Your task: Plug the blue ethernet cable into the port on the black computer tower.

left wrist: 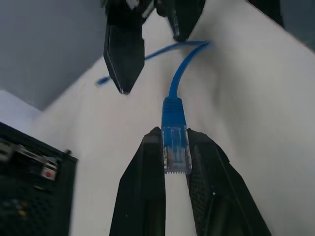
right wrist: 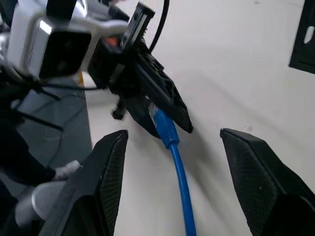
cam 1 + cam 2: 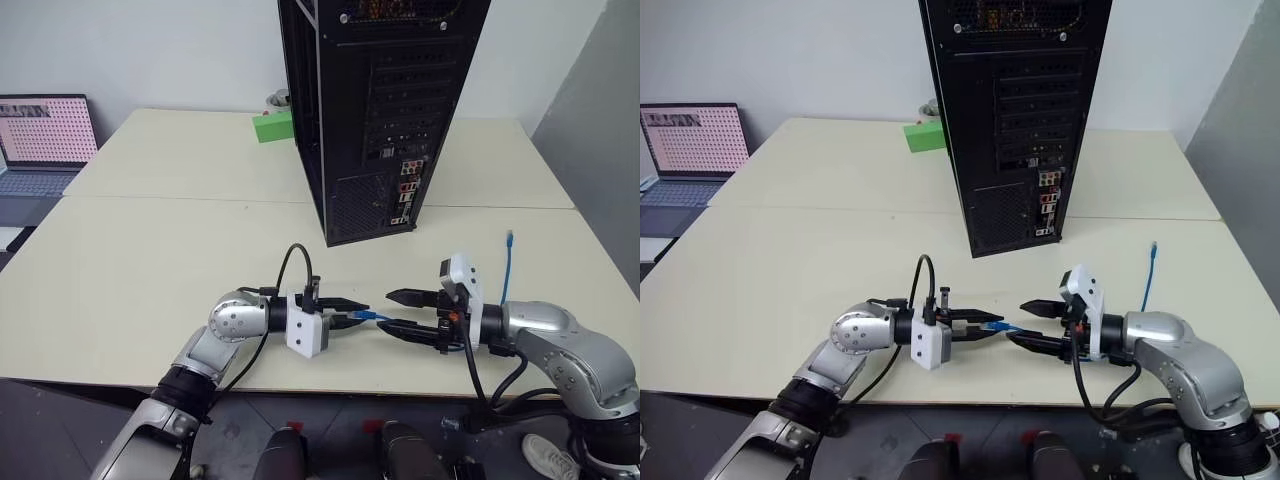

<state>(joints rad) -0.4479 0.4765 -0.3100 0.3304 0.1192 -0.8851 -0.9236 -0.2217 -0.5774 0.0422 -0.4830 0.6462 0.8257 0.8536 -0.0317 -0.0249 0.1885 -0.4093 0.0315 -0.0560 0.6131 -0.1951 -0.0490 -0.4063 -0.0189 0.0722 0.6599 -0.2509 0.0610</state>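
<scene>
Near the table's front edge, blue ethernet cable point(image 1: 173, 93) plug pinched between left gripper point(image 1: 176, 142) fingers, cord trailing between the spread right gripper point(image 3: 408, 312) fingers, apparently untouched, black computer tower point(image 3: 375, 110) standing behind on the table point(image 3: 150, 230).

We are seeing bare worktop point(image 3: 180, 250) lying between both claws and the black computer tower point(image 3: 370, 110); nothing is blocking its rear panel. A green box point(image 3: 272, 127) is sitting behind the tower, a laptop point(image 3: 40, 140) far left.
</scene>
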